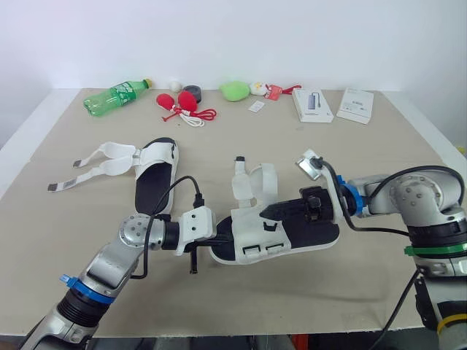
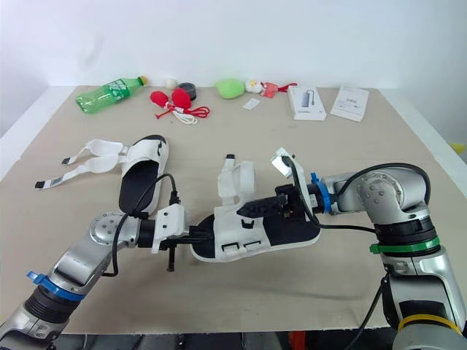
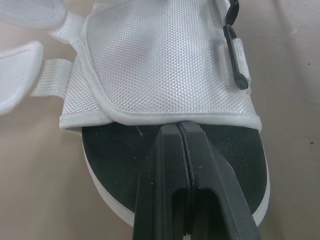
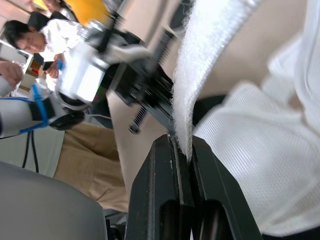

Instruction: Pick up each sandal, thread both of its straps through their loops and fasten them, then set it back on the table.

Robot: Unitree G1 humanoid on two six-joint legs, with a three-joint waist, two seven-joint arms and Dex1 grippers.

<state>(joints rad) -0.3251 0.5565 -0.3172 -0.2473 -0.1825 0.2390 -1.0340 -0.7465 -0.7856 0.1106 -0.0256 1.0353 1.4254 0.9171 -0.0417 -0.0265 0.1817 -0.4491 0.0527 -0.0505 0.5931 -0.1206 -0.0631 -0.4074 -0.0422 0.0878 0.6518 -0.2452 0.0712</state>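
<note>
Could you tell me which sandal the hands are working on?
The near sandal, between the left hand and right hand; the other sandal lies apart, straps splayed.

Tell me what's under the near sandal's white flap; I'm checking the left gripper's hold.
The black insole runs under the white flap; the left gripper, shut, reaches the flap's edge. Whatever lies deeper is covered.

Bare table [image 1: 306, 295] flanks middle sandal [image 1: 252, 235]; bottle [image 1: 117, 96], boxes [image 1: 314, 106] line far edge.
</note>
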